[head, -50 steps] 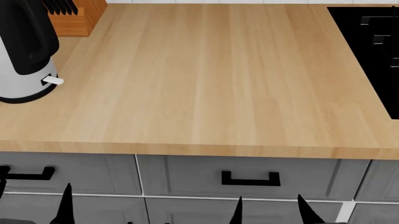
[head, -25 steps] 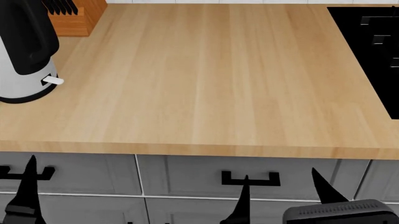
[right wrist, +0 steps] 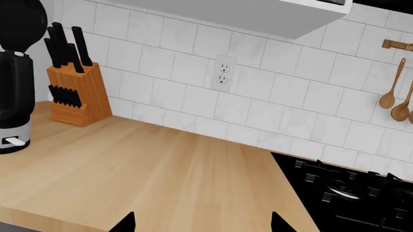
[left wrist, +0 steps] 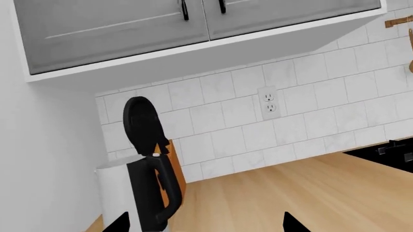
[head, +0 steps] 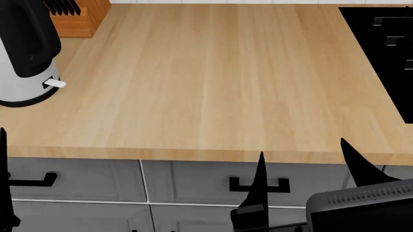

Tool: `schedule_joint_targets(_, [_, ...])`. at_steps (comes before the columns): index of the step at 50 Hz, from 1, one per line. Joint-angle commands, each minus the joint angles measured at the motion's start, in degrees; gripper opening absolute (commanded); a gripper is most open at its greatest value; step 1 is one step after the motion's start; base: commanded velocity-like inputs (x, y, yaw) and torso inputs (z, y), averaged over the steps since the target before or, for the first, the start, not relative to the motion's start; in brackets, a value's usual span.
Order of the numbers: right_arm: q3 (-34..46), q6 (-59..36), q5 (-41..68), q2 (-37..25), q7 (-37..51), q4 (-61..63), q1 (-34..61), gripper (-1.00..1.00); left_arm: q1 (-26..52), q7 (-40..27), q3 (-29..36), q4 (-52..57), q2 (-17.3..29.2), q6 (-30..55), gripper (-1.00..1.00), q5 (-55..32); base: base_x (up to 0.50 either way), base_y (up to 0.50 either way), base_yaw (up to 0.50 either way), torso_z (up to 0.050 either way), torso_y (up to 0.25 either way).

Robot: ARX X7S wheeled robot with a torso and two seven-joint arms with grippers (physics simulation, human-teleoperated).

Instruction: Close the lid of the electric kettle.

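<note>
The electric kettle [head: 22, 89] stands at the far left of the wooden counter, only its lower grey body, black handle and white lever showing in the head view. In the left wrist view the kettle [left wrist: 116, 198] is close, with its round black lid [left wrist: 140, 126] standing upright, open, above the handle. It also shows in the right wrist view [right wrist: 13, 111], with the lid [right wrist: 22, 21] up. My left gripper [left wrist: 205, 224] is open and empty, in front of the kettle. My right gripper [head: 306, 174] is open and empty at the counter's front edge; it also shows in its own wrist view [right wrist: 203, 224].
A wooden knife block [head: 81, 19] stands behind the kettle. A black stove [head: 384, 48] takes the counter's right end. Grey drawers with black handles [head: 259, 184] lie below the counter edge. A tiled wall with an outlet [right wrist: 223, 72] and hanging spoons [right wrist: 390, 94] is behind.
Both arms have risen from below the counter front. The right gripper's fingers moved up and right; the left finger moved to the view's left edge. Kettle unchanged.
</note>
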State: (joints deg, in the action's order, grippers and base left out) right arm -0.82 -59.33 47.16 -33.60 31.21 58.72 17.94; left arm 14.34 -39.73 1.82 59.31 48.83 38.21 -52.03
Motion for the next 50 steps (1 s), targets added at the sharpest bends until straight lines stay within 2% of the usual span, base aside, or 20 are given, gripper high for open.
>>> schedule_joint_targets(1, [1.4,1.6,14.5,-8.3,11.9,1.1,5.1,1.00,7.7,-12.3,9.3,0.6,14.7,-9.8,1.00,-11.4,0.00,0.00,0.00,0.000,0.000])
schedule_joint_targets(2, [1.4,-1.4,23.1,-11.0,17.1,1.0,12.7,1.00,15.5,-13.9,11.6,0.7,19.9,-11.5,1.00,-17.9,0.00,0.00,0.00,0.000,0.000])
schedule_joint_targets(3, [1.8,-1.7,26.0,-11.2,18.7,1.0,14.0,1.00,17.7,-15.0,14.8,0.7,21.0,-12.9,1.00,-18.1,0.00,0.00,0.00,0.000,0.000])
schedule_joint_targets(6, [2.6,-0.9,26.5,-11.7,19.4,0.9,14.2,1.00,19.8,-16.4,20.1,0.6,23.2,-16.3,1.00,-17.2,0.00,0.00,0.00,0.000,0.000])
schedule_joint_targets(10, [3.7,-0.3,26.7,-12.2,20.0,0.9,14.7,1.00,21.0,-17.1,23.6,0.6,24.6,-18.6,1.00,-16.3,0.00,0.00,0.00,0.000,0.000])
schedule_joint_targets(18, [5.7,0.5,26.1,-13.1,20.2,0.6,15.0,1.00,22.2,-17.6,26.2,0.4,25.1,-19.6,1.00,-15.7,0.00,0.03,0.00,0.000,0.000])
schedule_joint_targets(50, [10.0,4.2,26.6,-15.5,22.1,0.3,16.5,1.00,22.8,-17.7,28.8,-0.3,25.6,-21.0,1.00,-14.7,0.00,0.50,0.00,0.000,0.000])
